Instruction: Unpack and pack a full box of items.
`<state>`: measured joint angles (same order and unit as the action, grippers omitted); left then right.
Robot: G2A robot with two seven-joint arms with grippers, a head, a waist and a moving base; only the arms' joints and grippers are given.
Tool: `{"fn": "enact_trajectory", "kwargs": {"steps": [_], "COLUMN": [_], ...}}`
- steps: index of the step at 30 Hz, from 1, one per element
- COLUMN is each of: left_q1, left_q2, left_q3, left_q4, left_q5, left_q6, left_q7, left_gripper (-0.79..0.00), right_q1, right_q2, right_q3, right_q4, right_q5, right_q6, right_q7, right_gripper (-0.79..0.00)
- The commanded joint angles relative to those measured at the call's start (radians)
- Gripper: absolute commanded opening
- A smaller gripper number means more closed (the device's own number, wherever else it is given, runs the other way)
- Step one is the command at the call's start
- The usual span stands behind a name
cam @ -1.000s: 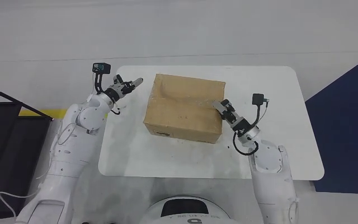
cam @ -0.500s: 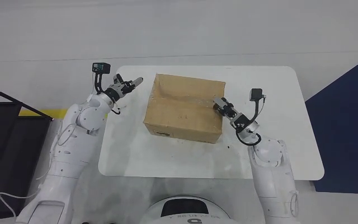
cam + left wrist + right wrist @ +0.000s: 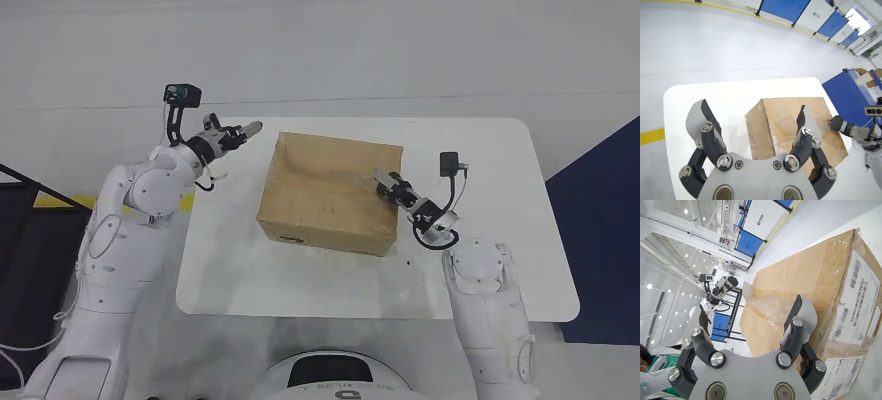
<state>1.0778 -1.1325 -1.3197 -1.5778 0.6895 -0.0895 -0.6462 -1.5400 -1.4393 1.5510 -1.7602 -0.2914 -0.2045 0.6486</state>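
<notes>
A closed brown cardboard box (image 3: 325,195), taped along its top seam, stands in the middle of the white table (image 3: 500,160). My left gripper (image 3: 248,129) hangs open off the box's far left corner, apart from it; its wrist view has the box (image 3: 780,109) beyond the open gripper (image 3: 753,105). My right gripper (image 3: 380,180) is open over the right part of the box's top. In its wrist view one fingertip (image 3: 796,306) lies close above the taped seam of the box (image 3: 800,272), nothing held. White printed labels (image 3: 861,294) cover the box's right side.
A black metal frame (image 3: 20,200) stands on the floor left of the table. A blue partition (image 3: 600,250) stands to the right. Bare tabletop lies right of the box and in front of it.
My right gripper has moved from the box's right edge inward over its top. My left arm has lifted and shifted slightly toward the far side, gripper still open.
</notes>
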Motion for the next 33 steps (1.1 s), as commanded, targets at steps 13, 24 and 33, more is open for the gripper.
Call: {"fn": "enact_trajectory", "kwargs": {"steps": [13, 24, 33], "left_q1": [-0.246, -0.246, -0.162], "left_q2": [-0.059, -0.068, -0.058], "left_q3": [0.315, 0.304, 0.159], "left_q4": [0.063, 0.114, 0.111], "left_q5": [0.197, 0.130, -0.160], "left_q6": [0.143, 0.163, 0.076], "left_q7": [-0.270, -0.292, -0.216], "left_gripper": [0.000, -0.465, -0.785], "right_q1": [-0.030, -0.021, -0.018], "right_q2": [0.018, 0.030, 0.040], "right_q3": [-0.004, -0.031, -0.047], "right_q4": [-0.002, 0.016, 0.018], "right_q5": [0.002, 0.004, 0.013], "right_q6": [-0.017, -0.025, -0.039], "right_q7": [-0.052, -0.075, -0.076], "right_gripper": [0.000, 0.000, 0.000]}}
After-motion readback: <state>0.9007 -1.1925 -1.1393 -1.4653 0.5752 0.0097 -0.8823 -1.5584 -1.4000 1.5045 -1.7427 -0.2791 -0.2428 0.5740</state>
